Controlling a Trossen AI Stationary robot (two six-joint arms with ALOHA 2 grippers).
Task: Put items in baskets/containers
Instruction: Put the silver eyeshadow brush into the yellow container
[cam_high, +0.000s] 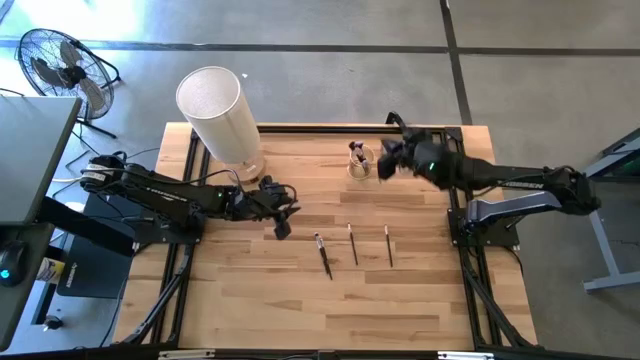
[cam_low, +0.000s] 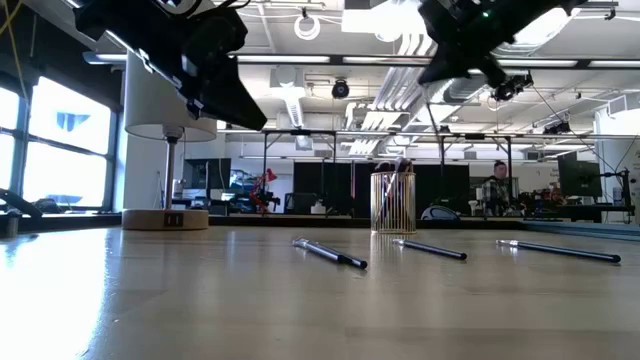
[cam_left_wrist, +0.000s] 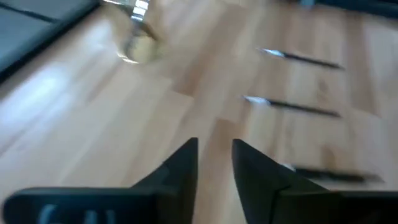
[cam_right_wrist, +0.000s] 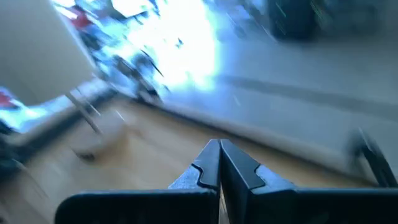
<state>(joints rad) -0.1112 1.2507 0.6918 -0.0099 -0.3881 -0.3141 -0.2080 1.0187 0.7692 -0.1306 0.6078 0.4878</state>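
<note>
A small clear yellowish cup stands near the table's far edge, with several brushes upright in it. Three dark thin brushes lie apart on the wood at mid-table: the left one, the middle one and the right one. My left gripper hovers to the left of them, open by a narrow gap and holding nothing. My right gripper is shut on a thin brush, raised above the table just right of the cup.
A tall white cylinder on a wooden base stands at the far left of the table. A fan sits on the floor beyond the table's far left corner. A person sits far off in the room. Bare wood lies toward the near edge.
</note>
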